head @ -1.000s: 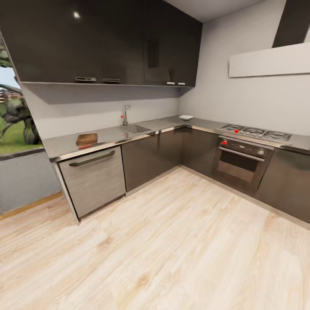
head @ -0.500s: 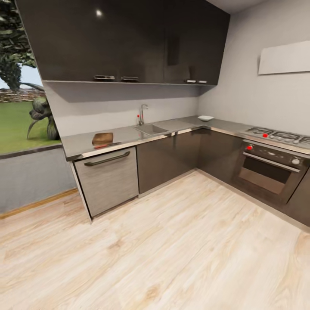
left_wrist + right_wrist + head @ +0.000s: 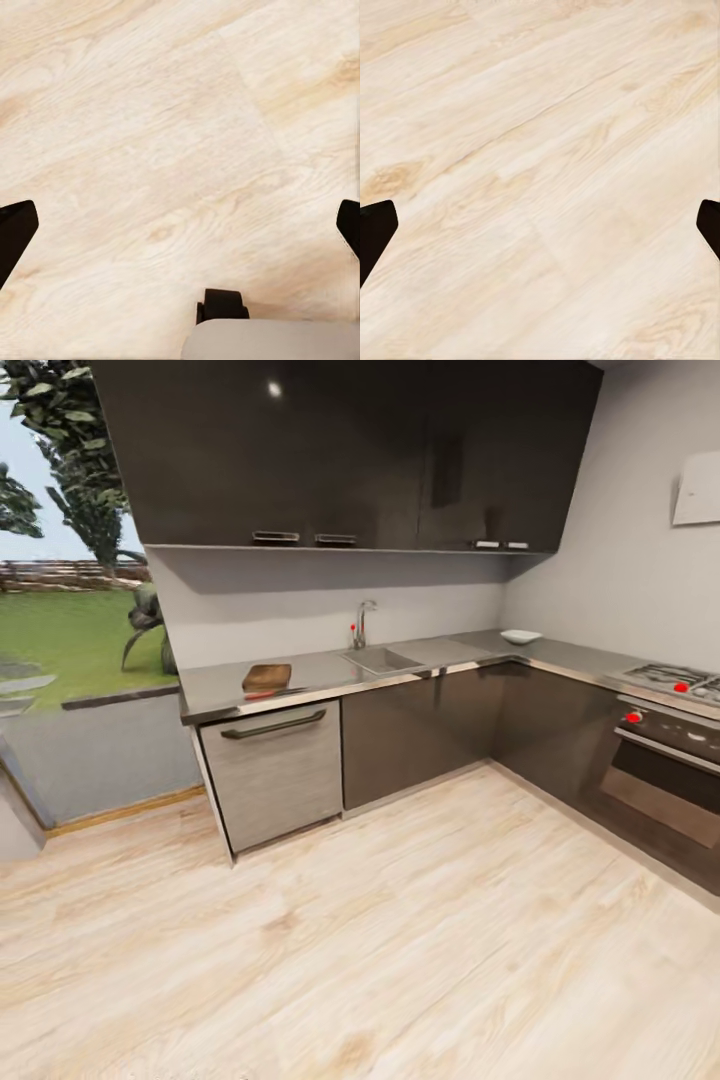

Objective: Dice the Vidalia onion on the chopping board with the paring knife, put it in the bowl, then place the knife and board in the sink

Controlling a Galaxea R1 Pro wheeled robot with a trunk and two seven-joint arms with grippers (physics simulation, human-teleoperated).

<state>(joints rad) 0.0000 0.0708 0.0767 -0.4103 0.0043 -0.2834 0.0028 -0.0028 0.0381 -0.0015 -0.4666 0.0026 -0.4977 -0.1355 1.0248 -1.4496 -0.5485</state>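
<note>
The chopping board (image 3: 267,677) lay on the surface (image 3: 330,672) with the knife (image 3: 276,693) just beside it, left of the sink (image 3: 381,659); the bowl (image 3: 520,636) sat further right. Both the left pincer (image 3: 180,229) and right pincer (image 3: 540,225) stood wide open, empty, above the wooden floor (image 3: 400,940).

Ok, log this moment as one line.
phase: approaching kitchen | board: on countertop, knife beside it | sink: right of board | bowl: corner | left gripper, right gripper: open, over floor
</note>
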